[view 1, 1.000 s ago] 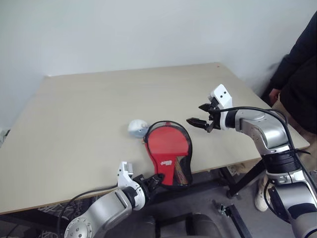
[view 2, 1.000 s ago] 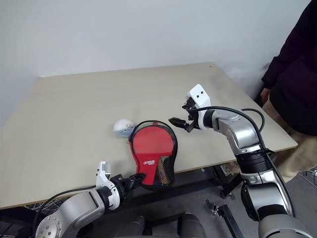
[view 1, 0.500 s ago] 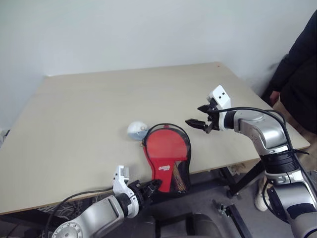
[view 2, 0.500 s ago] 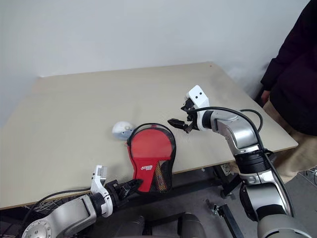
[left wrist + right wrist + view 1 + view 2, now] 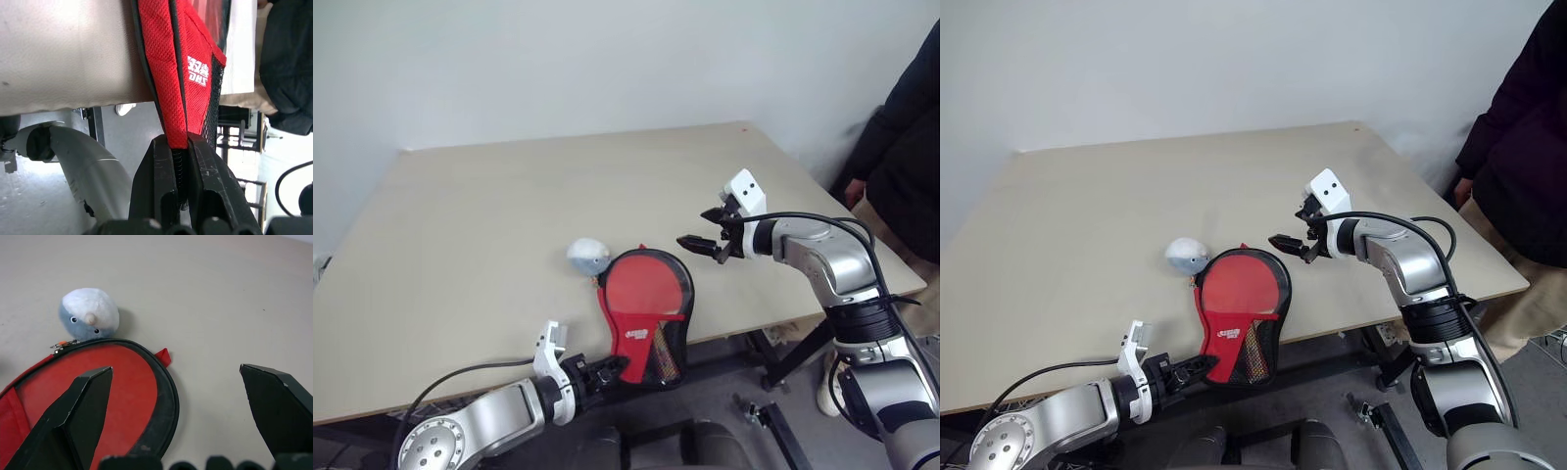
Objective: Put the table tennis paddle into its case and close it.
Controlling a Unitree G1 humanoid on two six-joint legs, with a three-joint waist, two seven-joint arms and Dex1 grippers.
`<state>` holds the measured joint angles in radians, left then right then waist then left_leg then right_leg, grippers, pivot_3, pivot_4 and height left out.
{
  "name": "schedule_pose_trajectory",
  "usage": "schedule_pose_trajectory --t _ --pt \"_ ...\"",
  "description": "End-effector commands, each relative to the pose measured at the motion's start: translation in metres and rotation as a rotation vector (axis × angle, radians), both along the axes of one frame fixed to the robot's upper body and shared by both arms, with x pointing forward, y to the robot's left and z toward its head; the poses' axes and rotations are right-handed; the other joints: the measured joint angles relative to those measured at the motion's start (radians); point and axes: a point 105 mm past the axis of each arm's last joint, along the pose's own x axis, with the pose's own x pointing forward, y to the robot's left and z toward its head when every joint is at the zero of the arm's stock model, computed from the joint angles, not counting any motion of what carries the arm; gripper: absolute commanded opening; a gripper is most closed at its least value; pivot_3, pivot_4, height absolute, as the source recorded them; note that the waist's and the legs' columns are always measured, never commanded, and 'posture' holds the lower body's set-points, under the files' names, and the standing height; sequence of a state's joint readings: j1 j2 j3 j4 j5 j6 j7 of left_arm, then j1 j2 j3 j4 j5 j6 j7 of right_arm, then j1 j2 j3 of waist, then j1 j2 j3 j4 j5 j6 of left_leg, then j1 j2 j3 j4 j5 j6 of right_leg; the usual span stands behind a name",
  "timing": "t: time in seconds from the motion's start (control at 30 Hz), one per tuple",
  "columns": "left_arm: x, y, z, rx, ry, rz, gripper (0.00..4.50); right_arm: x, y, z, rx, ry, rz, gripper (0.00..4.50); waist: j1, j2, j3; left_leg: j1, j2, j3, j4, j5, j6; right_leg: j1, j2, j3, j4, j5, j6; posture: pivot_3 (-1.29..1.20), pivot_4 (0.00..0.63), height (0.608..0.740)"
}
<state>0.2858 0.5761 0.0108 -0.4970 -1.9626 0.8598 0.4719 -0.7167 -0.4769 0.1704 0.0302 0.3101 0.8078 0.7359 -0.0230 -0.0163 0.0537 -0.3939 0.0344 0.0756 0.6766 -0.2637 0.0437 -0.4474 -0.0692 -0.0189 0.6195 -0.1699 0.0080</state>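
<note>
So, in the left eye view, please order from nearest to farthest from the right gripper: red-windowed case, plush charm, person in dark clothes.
From the right gripper:
1. Red-windowed black case, just toward the robot's left.
2. Pale plush charm, farther left, at the case's top.
3. Person in dark clothes, off the table's right.

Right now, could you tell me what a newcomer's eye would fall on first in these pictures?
The red case stands out, lying at the near edge of the pale table, its narrow end overhanging and pinched in the left tool. A small plush charm sits at its rounded end. The right tool hovers open just beside the case.
</note>
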Motion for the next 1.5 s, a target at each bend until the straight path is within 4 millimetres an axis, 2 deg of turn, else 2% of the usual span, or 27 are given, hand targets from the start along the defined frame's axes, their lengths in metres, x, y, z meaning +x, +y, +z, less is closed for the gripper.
schedule_pose_trajectory --t 0.03,0.3,0.53,0.7,0.73,0.8,1.07,1.23,1.47,1.5 --pt "-0.002 0.000 0.006 -0.021 -0.028 -0.027 0.02 0.003 0.002 0.014 0.004 -0.051 0.001 4.50 0.000 0.000 0.000 0.000 0.000 0.000 0.000 0.000 0.000 0.000 0.000 0.000 0.000 0.000 0.000 0.00 0.000 0.740" --pt "-0.003 -0.003 0.011 -0.050 -0.049 -0.035 0.02 0.003 0.004 0.014 0.007 -0.048 0.007 4.50 0.000 0.000 0.000 0.000 0.000 0.000 -0.003 0.000 0.000 0.000 0.000 0.000 -0.005 0.000 0.000 0.00 0.000 0.740" --pt "-0.004 0.001 0.010 0.016 -0.053 -0.105 0.02 0.002 0.005 0.012 0.005 -0.046 0.013 4.50 0.001 0.000 0.000 -0.001 0.000 0.003 -0.007 0.000 0.000 0.001 0.000 -0.002 -0.010 0.000 0.000 0.00 0.000 0.740" --pt "-0.008 -0.001 0.009 0.001 -0.047 -0.113 0.02 0.001 0.006 0.012 0.004 -0.045 0.018 4.50 0.000 0.001 0.000 -0.001 0.000 0.005 -0.009 0.000 -0.001 0.001 0.001 -0.001 -0.011 0.000 0.000 0.00 0.000 0.740" --pt "-0.008 -0.001 0.009 -0.003 -0.045 -0.106 0.61 0.001 0.006 0.012 0.003 -0.045 0.019 4.50 0.000 0.001 0.000 -0.001 0.000 0.005 -0.009 0.000 -0.001 0.001 0.000 -0.001 -0.011 0.000 0.000 0.00 0.000 0.740" --pt "-0.008 -0.001 0.008 -0.005 -0.042 -0.098 0.93 0.001 0.006 0.011 0.003 -0.044 0.020 4.50 0.000 0.001 0.000 -0.001 0.000 0.005 -0.009 0.000 -0.001 0.001 0.000 -0.001 -0.012 0.000 0.000 0.00 0.000 0.740" --pt "-0.011 0.000 0.009 -0.002 -0.047 -0.128 3.08 -0.001 0.007 0.011 0.003 -0.041 0.024 4.50 0.000 0.001 0.000 0.000 0.000 0.005 -0.009 0.000 -0.001 0.001 0.000 -0.001 -0.011 0.001 0.000 0.00 0.000 0.740" --pt "-0.016 0.015 0.015 0.045 -0.070 -0.247 4.39 -0.001 0.008 0.010 0.003 -0.039 0.029 4.50 0.000 0.001 0.000 0.000 0.000 0.005 -0.009 0.001 -0.001 0.001 0.001 -0.002 -0.011 0.001 0.000 0.00 0.000 0.740" --pt "-0.019 0.040 0.040 0.069 -0.110 -0.431 4.45 -0.002 0.010 0.009 0.004 -0.036 0.037 4.50 0.000 0.003 0.001 -0.001 0.002 0.010 -0.010 0.001 -0.002 -0.001 0.001 -0.002 -0.011 0.001 -0.001 0.00 0.000 0.740" --pt "-0.014 0.047 0.046 0.091 -0.142 -0.445 4.45 -0.002 0.010 0.009 0.005 -0.036 0.038 4.50 -0.001 0.003 0.001 -0.001 0.002 0.011 -0.010 0.001 -0.002 -0.001 0.001 -0.002 -0.011 0.001 -0.001 0.00 0.000 0.740"
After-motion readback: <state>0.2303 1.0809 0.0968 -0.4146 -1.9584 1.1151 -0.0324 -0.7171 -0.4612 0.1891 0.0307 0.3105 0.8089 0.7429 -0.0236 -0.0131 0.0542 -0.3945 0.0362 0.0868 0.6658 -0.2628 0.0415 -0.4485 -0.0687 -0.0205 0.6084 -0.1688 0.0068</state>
